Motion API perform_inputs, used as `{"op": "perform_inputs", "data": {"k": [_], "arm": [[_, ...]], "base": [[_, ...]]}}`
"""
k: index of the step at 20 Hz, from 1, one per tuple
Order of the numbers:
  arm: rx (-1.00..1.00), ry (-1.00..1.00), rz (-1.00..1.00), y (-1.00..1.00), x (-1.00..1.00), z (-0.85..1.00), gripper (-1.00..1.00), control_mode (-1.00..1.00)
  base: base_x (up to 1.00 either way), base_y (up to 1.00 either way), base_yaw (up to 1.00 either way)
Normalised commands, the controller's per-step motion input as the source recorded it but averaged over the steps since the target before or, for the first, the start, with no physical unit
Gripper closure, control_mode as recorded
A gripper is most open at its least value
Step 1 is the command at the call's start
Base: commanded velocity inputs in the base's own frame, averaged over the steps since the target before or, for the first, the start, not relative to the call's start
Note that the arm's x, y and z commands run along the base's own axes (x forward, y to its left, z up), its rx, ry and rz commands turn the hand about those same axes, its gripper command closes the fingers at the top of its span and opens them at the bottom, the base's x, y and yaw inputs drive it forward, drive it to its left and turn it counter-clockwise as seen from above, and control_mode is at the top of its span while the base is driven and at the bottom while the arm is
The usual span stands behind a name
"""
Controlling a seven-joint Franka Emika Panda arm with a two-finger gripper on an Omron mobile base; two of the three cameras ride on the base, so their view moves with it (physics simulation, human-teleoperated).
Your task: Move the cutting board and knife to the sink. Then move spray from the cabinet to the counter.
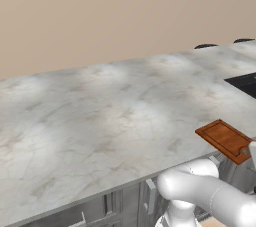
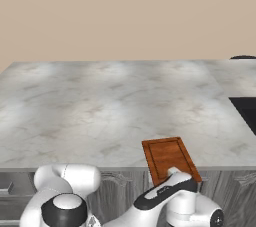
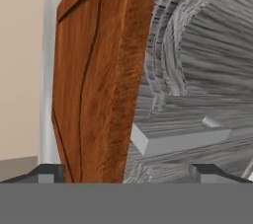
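Cutting board [image 1: 226, 140]: a reddish-brown wooden rectangle with a groove near its rim, lying flat at the front edge of the counter, its near end jutting past the edge. It sits at the lower right of the left base view and at the lower middle of the right base view, just above the arm.
Counter [image 1: 100, 116]: a broad grey-white marble slab with brownish veins, spanning the middle of both base views, with grey wood fronts [image 3: 197, 70] below its edge.
Sink [image 2: 246, 111]: a dark recess at the right edge of the frame, well apart from the board.
Gripper [image 3: 128, 173]: the jaws stand wide apart. In the hand view the two dark fingertips [image 3: 47, 173] rise at the bottom left and bottom right, and the board's edge runs between them. Neither tip visibly presses on the wood; whether they touch it cannot be told.
Drawer handle [image 3: 178, 139]: a grey bar on the wood front, right of the board in the hand view.
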Motion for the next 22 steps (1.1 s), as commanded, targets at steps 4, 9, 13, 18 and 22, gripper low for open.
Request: {"op": "perform_inputs", "data": {"k": [4,9,13,18,22], "arm": [[0.0,-0.05,0.0,0.02,0.1,0.0,-1.0,-1.0],[0.0,-0.05,0.0,0.19,0.07,0.0,-1.0,-1.0],[0.0,-0.03,0.0,0.29,0.08,0.0,-1.0,-1.0],[0.0,-0.01,-0.02,0.41,0.16,0.0,1.0,-1.0],[0.0,0.0,-0.01,0.13,0.05,0.0,1.0,-1.0]], "base": [[0.0,0.0,0.0],[0.0,0.0,0.0],[0.0,0.0,0.0],[0.0,0.0,0.0],[0.0,0.0,0.0]]}}
